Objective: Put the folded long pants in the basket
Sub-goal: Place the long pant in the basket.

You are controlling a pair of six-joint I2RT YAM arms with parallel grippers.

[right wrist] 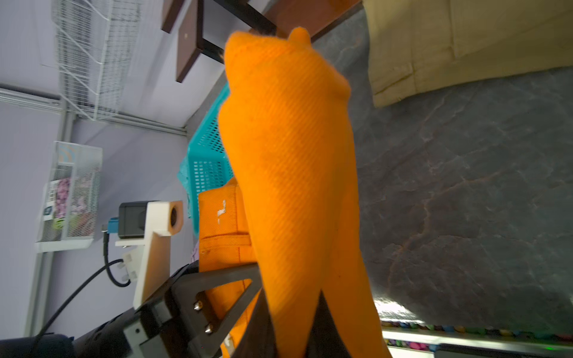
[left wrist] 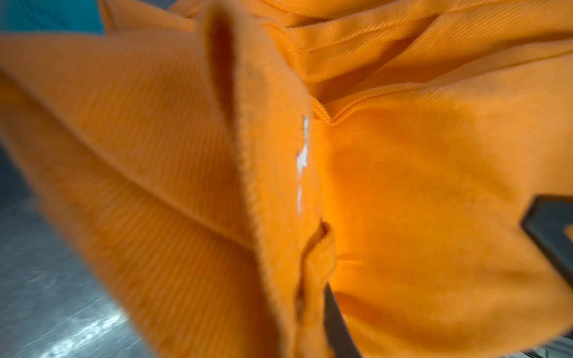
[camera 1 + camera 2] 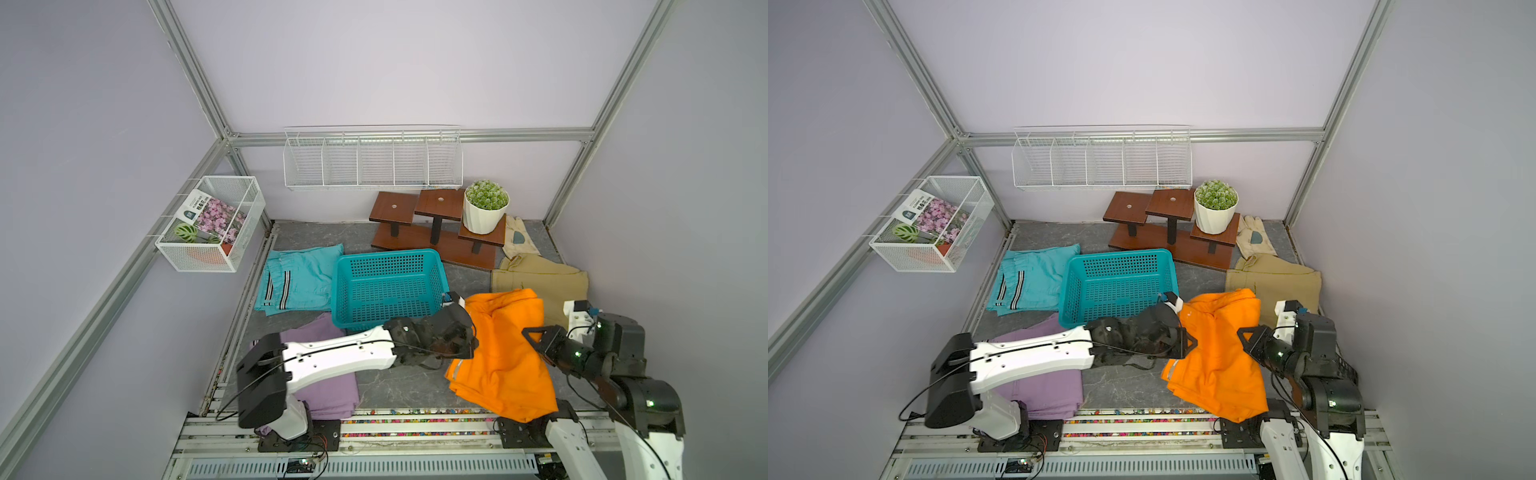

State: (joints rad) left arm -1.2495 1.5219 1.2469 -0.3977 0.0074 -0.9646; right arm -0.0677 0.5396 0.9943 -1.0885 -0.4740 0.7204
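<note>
— Grey stone-look bench [image 3: 395, 382]: where are the orange pants [image 3: 503, 353]?
— Bunched between both arms, just beside the teal basket [image 3: 388, 254], outside it.
— Left jaws?
— Narrow, pinching the cloth's edge by the basket's near corner.
— Right jaws?
— Narrow too, clamped on the opposite edge.
— Others?
— Teal pants [image 3: 299, 278] lie at the basket's other side; lilac pants [image 3: 328, 390] under the left arm [image 3: 340, 357]; khaki pants [image 3: 544, 278] behind the orange.
</note>
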